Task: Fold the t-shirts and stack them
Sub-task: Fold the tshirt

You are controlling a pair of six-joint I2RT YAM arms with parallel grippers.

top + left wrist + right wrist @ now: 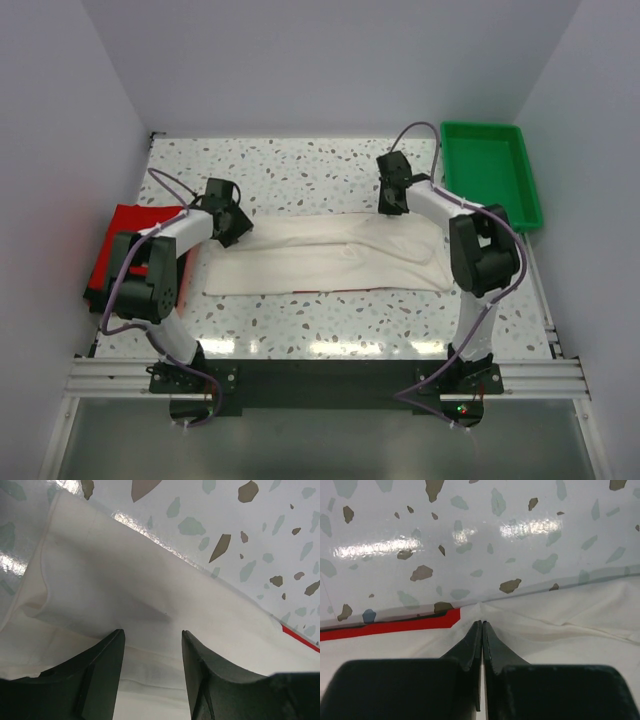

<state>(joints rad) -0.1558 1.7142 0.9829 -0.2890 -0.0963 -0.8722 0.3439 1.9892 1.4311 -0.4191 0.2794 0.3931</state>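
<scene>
The cream-white t-shirt [330,255] lies as a long folded band across the middle of the table. My left gripper [232,228] is open over its left end; in the left wrist view the gripper [152,631] stands just above the cloth [100,580], and a red trim [300,639] shows at the right. My right gripper [392,200] is at the shirt's far edge on the right. In the right wrist view the gripper [482,622] is shut, with the cloth [560,630] puckered at the tips beside a red trim [390,627]. A bright red t-shirt [125,235] lies on a darker one [95,292] at the left edge.
A green plastic tray [530,190] stands at the back right corner. White walls close the table on three sides. The speckled tabletop [320,170] shows behind the shirt and also in front of it.
</scene>
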